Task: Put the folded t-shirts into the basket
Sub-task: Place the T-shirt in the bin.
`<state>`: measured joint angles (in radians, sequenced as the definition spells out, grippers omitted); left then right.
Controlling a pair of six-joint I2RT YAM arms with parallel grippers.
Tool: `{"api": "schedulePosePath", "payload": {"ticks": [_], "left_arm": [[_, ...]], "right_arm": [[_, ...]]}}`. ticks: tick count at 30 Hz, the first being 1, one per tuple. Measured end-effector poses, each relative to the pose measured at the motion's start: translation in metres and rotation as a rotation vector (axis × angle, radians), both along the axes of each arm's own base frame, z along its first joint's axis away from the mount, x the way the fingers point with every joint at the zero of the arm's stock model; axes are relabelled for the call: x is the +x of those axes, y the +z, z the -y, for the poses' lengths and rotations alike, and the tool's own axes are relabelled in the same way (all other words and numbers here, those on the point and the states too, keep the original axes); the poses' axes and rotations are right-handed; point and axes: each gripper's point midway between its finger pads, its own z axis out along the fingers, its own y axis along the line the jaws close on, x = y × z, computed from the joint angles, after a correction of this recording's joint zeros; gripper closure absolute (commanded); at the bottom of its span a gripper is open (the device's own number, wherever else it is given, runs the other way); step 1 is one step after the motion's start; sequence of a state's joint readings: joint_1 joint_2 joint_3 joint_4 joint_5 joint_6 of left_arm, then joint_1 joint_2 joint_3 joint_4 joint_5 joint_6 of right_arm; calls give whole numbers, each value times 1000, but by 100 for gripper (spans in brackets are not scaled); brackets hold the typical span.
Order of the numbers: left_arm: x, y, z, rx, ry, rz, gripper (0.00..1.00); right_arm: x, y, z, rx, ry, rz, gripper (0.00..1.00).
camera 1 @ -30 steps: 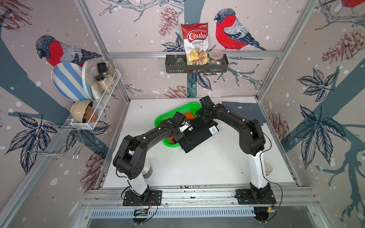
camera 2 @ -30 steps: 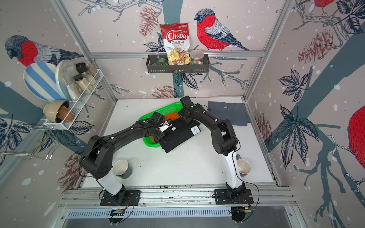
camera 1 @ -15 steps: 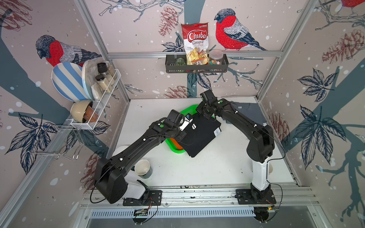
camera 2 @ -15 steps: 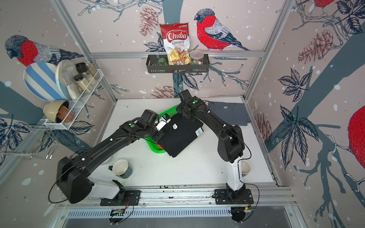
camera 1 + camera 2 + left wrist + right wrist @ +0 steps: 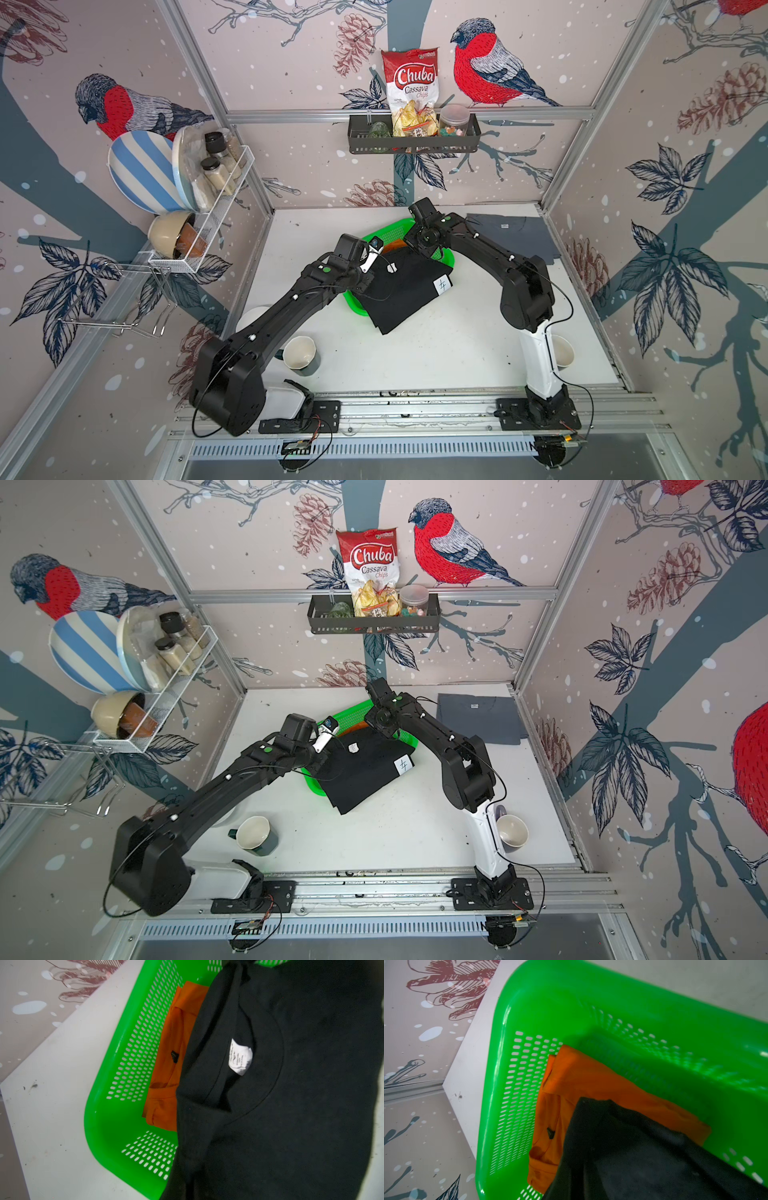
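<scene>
Done: bright orange folded t-shirt (image 5: 166, 1059) in green perforated plastic basket (image 5: 392, 230). In hand: black folded t-shirt with white tag (image 5: 405, 291), half over basket, overhanging toward 5 o'clock. The left end effector (image 5: 365, 284) and right end effector (image 5: 417, 254) are closed, seemingly pinching it. Remaining: slate grey-blue folded t-shirt (image 5: 513, 237) on worktop (image 5: 415, 357), 2 o'clock of basket.

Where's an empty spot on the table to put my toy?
The front middle of the table, between the mug and the black t-shirt, is bare. So is the back left corner beside the basket. Around the basket it's crowded.
</scene>
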<state>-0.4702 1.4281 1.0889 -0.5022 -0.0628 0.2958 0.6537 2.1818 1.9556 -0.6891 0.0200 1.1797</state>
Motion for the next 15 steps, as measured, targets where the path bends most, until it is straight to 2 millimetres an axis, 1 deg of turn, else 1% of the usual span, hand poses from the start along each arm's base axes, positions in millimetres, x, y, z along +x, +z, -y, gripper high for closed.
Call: {"api": "schedulePosePath", "payload": {"ticks": [5,8,10,12,15], "left_arm": [[24,-34,4,67,-13,-61,100],[34,-55,7,105,-25,-102,100],[38,-64,7,122,-29,-108,100],[42,-67,6,132,-20,-95,100],[46,-59,2,142,-6,-48,100]], "right_arm": [[7,1,9,-21,-29,19,100],[13,8,10,-16,-39,37,100],[16,11,11,-8,-42,43,100],[17,13,10,4,-41,44,100],[21,20,7,29,-37,58,100]]}}
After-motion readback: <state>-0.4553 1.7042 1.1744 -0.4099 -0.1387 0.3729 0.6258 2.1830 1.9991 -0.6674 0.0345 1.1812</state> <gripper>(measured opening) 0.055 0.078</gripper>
